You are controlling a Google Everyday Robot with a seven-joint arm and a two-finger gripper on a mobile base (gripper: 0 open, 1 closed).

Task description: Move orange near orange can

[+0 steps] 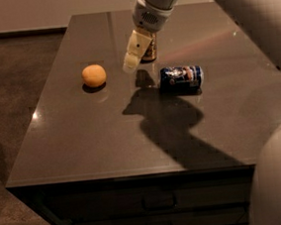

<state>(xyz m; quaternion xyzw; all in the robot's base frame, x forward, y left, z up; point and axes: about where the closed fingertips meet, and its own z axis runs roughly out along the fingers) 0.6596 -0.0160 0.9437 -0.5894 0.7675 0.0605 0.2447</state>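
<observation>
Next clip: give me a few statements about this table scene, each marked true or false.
1. The orange sits on the table. True.
2. The gripper holds the orange. False: it hangs apart from it, in front of the orange can.
3. The blue can lies on its side. True.
4. The orange touches the orange can. False: they are apart, with the gripper between them.

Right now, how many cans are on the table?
2: the orange can at the back, partly behind the raised gripper; the blue can on its side, front-right of it.
</observation>
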